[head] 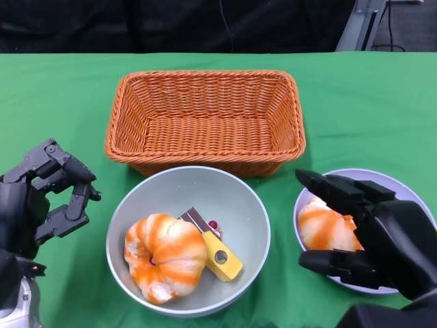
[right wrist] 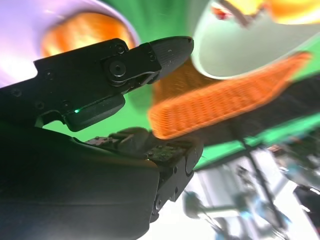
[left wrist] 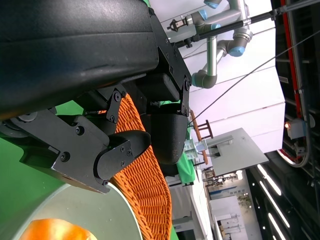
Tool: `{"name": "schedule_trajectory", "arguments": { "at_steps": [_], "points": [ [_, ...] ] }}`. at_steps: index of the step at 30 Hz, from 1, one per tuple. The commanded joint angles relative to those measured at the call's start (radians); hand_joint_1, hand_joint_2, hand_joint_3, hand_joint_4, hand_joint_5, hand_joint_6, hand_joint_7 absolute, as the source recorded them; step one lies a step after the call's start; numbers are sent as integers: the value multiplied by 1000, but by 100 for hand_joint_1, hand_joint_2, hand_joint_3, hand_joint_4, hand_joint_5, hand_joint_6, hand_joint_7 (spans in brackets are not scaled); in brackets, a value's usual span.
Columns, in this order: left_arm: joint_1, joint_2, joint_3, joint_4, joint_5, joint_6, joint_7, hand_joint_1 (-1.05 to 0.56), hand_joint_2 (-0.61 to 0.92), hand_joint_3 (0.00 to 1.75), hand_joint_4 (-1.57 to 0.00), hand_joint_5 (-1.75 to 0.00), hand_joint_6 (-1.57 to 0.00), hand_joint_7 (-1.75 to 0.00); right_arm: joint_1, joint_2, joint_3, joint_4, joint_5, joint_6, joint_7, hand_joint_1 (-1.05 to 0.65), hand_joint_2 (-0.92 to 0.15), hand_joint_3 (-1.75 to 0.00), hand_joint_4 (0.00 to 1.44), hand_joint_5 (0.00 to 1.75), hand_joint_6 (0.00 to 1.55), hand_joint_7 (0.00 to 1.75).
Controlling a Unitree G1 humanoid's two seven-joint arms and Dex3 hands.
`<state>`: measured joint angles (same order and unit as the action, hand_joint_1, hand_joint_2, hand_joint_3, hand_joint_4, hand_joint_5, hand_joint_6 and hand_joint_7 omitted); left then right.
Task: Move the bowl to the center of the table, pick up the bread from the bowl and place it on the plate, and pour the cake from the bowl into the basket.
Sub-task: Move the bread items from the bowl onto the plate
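the bowl [head: 249, 205] sits on the green table [head: 355, 109] just in front of the wicker basket [head: 205, 119], its far rim close against the basket's near wall. inside the bowl, a round orange-and-white striped bread [head: 166, 256] fills the side nearer the left hand, and a yellow wedge of cake [head: 220, 254] with a dark end and a small red bit beside it leans against the bread on its other side. to the right of the bowl, apart from it, is a pale plate [head: 403, 188] with a second orange-and-white bread [head: 326, 229] lying on it. the right hand [head: 362, 232] hangs over that plate with its fingers spread on either side of the bread there; i cannot tell whether they touch it. the left hand [head: 51, 198] hovers left of the bowl, clear of its rim, fingers curled, nearly shut and holding nothing. the basket holds nothing that shows.
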<state>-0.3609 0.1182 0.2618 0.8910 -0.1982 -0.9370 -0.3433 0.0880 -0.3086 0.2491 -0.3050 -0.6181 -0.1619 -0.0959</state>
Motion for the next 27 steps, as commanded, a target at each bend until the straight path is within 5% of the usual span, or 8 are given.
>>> {"name": "schedule_trajectory", "arguments": {
  "at_steps": [1,15,27],
  "points": [
    [8,18,1,2,-5,4,1,-10,63,99,-78,-158,-73,-148,-1,13,-15,5,62,-90,-22,-69,-92,-8,62,14,51,5],
    [10,14,0,-2,-5,4,4,-8,61,100,-79,-157,-73,-148,-58,56,28,-1,85,-152,75,-68,-92,-6,65,11,53,2],
    [8,8,-6,-1,1,-3,11,-9,61,103,-80,-157,-73,-150,-195,123,102,217,-4,-185,27,-70,-92,-4,71,11,54,1]
  ]
}}
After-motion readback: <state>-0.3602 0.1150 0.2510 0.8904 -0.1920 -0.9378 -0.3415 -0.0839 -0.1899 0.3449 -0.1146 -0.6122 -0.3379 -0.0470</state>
